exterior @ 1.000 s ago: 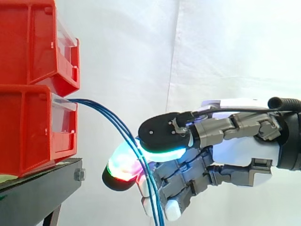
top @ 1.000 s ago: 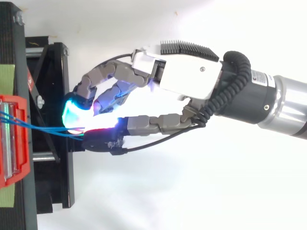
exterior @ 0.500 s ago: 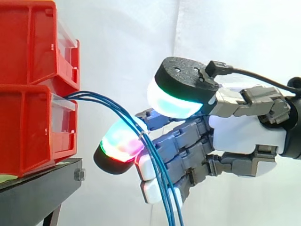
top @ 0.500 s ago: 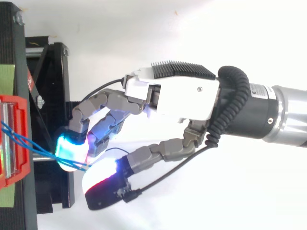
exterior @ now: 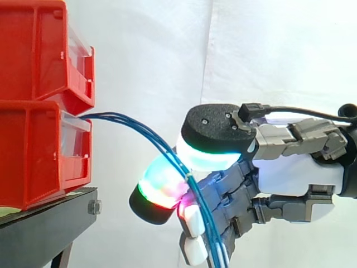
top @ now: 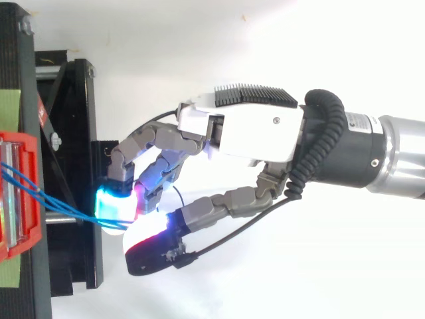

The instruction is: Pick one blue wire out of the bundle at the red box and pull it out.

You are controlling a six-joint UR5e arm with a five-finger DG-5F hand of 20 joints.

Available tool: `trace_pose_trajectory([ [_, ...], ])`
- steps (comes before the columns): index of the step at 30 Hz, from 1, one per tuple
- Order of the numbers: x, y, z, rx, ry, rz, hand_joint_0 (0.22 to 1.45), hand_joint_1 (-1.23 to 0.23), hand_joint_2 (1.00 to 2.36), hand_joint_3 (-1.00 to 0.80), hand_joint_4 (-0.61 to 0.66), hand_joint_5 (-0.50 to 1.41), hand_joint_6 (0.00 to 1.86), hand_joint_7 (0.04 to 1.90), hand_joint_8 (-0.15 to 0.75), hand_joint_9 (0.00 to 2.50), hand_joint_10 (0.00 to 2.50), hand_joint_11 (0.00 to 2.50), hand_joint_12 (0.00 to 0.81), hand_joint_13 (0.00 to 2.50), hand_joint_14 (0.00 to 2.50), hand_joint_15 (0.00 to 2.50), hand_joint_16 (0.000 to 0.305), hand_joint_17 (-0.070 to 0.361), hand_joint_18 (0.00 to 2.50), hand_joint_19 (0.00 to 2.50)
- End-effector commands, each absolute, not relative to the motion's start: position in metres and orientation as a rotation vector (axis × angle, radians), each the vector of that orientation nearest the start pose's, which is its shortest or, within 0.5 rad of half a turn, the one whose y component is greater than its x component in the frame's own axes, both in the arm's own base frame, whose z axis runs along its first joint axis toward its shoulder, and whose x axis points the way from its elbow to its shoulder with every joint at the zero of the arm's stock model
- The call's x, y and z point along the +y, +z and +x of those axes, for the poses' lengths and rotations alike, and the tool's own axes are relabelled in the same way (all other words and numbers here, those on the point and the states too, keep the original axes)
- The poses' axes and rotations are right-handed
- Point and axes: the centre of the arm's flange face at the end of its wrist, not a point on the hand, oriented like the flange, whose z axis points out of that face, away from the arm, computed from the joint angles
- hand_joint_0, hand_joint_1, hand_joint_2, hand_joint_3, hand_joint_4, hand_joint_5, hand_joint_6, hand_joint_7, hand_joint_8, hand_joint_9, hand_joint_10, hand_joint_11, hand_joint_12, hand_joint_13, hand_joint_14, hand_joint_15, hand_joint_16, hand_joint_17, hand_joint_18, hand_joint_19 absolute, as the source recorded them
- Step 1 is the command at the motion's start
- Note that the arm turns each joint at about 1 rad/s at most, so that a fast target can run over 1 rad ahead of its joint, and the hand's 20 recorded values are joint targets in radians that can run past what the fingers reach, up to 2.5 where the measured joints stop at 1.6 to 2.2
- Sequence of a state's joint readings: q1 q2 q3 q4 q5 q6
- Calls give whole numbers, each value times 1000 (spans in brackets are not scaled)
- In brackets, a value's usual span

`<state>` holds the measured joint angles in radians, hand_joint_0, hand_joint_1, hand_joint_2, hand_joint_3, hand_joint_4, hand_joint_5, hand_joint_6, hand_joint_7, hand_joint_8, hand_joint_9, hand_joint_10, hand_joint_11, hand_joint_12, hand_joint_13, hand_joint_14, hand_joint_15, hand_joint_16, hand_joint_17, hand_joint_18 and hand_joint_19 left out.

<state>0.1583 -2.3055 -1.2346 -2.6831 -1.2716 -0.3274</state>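
We are looking at a white curtain hanging behind everything, with a fold running down it. At the left edge of the side view a black stand is carrying two stacked bins, the upper red bin sitting on the lower red bin. A bolt is showing at the stand's right-hand corner. From above, we are seeing a green strip lying along the stand's left edge, beside the bin.

The blue wires are coming out of the lower red bin just above its clear front panel. They are arching out past the stand's right edge and drooping down into the hand. The arm is reaching in from the right, and the hand is hanging in the air clear of the stand and the bins.

The hand is curling closed on the wires. The bundle is running between the thumb's black-backed pad, glowing cyan and green, and a finger's pad, glowing green and red, just below it. The two pads are meeting around the wires. We cannot tell how many strands they are actually pinching. The other fingers are bending downward behind the wires, which are running on across them to the bottom edge of the side view.

Nothing is standing between the hand and the bin except the wires themselves.
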Motion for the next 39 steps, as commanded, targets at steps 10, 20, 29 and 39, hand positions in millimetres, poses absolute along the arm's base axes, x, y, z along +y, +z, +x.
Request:
trace_pose_trajectory([
  [10, -39, 233, 764, 1204, 910, 1033, 643, -798, 1021, -117, 67, -192, 984, 892, 395, 1005, 13, 751, 442, 1028, 16, 493, 57, 127, 983, 483],
  [20, -43, 272, 743, 1290, 916, 1076, 690, -846, 1020, -177, 78, -195, 983, 952, 397, 1002, 14, 772, 440, 1040, 18, 495, 56, 125, 994, 473],
  [29, -50, 293, 701, 1514, 898, 1211, 787, -899, 1013, -314, 137, -211, 990, 897, 389, 975, 15, 791, 433, 1054, 17, 502, 55, 123, 994, 466],
  [39, -63, 312, 691, 1510, 931, 1234, 716, -878, 1000, -500, 229, -207, 983, 816, 385, 977, 12, 829, 439, 1063, 19, 518, 55, 123, 1024, 440],
])
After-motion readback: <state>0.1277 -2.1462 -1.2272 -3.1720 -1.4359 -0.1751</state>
